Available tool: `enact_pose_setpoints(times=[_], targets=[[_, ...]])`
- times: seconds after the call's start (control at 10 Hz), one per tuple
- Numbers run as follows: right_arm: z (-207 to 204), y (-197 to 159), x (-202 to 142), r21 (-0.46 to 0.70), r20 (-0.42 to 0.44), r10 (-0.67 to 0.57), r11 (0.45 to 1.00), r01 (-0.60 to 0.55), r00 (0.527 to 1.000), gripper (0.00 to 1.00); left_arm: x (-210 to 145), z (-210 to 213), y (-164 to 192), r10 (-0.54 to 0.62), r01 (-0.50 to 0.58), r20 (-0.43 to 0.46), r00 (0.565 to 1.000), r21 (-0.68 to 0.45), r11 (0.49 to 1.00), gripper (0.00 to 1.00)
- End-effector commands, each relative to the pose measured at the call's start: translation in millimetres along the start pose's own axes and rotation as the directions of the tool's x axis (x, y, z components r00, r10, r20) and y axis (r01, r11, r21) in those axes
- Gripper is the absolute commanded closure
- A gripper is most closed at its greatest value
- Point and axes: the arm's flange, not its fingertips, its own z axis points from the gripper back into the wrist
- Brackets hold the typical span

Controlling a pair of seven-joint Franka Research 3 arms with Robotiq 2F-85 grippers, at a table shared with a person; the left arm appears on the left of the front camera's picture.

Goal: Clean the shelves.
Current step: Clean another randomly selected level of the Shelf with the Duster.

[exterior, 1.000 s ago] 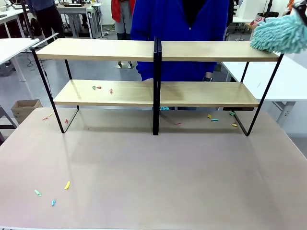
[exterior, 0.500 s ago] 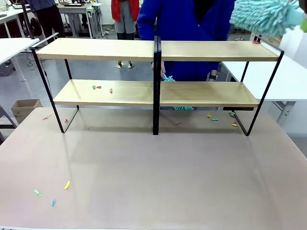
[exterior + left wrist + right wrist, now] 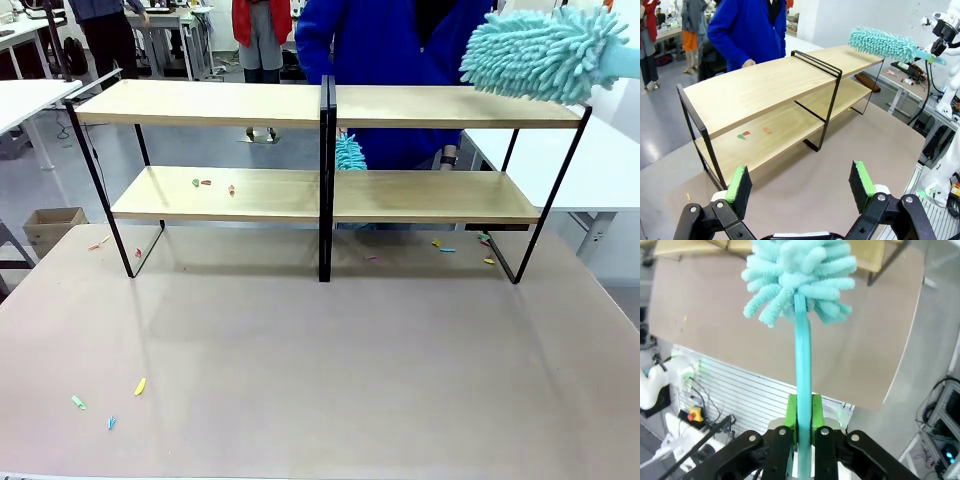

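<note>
**Duster held over the right end of the shelves**

The shelves (image 3: 200, 103) stand on the far half of the table (image 3: 320, 380). Their long axis runs from left to right across it, and the open front faces the robot. The two wood boards lie level, one above the other, with the black centre post halfway along.

The right claw (image 3: 803, 412) is clamped tight on the handle of a teal duster (image 3: 540, 50). It sits off the shelves' right end and higher than the top board. The duster's fluffy head reaches in over that end, pointing roughly along the board toward the centre post. Whether it touches the wood cannot be told.

The left claw (image 3: 800, 181) is spread wide and holds nothing. The shelves lie ahead of it across bare table, well apart.

Small coloured scraps (image 3: 203, 183) lie on the left half of the lower board. A person in blue (image 3: 380, 50) stands behind the shelves.
</note>
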Motion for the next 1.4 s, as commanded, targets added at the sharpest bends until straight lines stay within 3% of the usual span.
enact_pose_setpoints(times=[0.0,0.2,0.4,0.6,0.7,0.8,1.1,1.2,1.3], targets=[[22,-9,-32,0.136,0.016,0.187,0.973,-0.188,0.982,0.87,0,-1,0,0.002,-0.002,0.002,1.0,-0.007,1.0,0.0],[62,-31,-84,0.212,0.131,0.348,0.905,-0.369,0.928,0.87,0,-1,0,0.002,-0.002,0.002,1.0,-0.007,1.0,0.0],[100,-43,-143,0.161,0.341,0.469,0.825,-0.542,0.814,0.87,0,-1,0,0.002,-0.002,0.002,1.0,-0.007,1.0,0.0],[122,-69,-174,0.101,0.539,0.479,0.78,-0.618,0.693,0.87,0,-1,0,0.002,-0.002,0.002,1.0,-0.007,1.0,0.0],[121,-80,-175,0.111,0.56,0.469,0.774,-0.623,0.683,0.87,0,-1,0,0.002,-0.002,0.002,1.0,-0.007,1.0,0.0],[129,-63,-184,0.081,0.426,0.469,0.832,-0.549,0.774,0.87,0,-1,0,0.002,-0.002,0.002,1.0,-0.007,1.0,0.0],[129,-63,-184,0.081,0.426,0.469,0.832,-0.549,0.774,0.87,0,-1,0,0.002,-0.002,0.002,1.0,-0.007,1.0,0.0],[129,-69,-183,0.086,0.458,0.475,0.818,-0.569,0.751,0.87,0,-1,0,0.002,-0.002,0.002,1.0,-0.007,1.0,0.0],[121,-45,-170,0.03,0.368,0.484,0.847,-0.53,0.794,0.87,0,-1,0,0.002,-0.002,0.002,1.0,-0.007,1.0,0.0]])
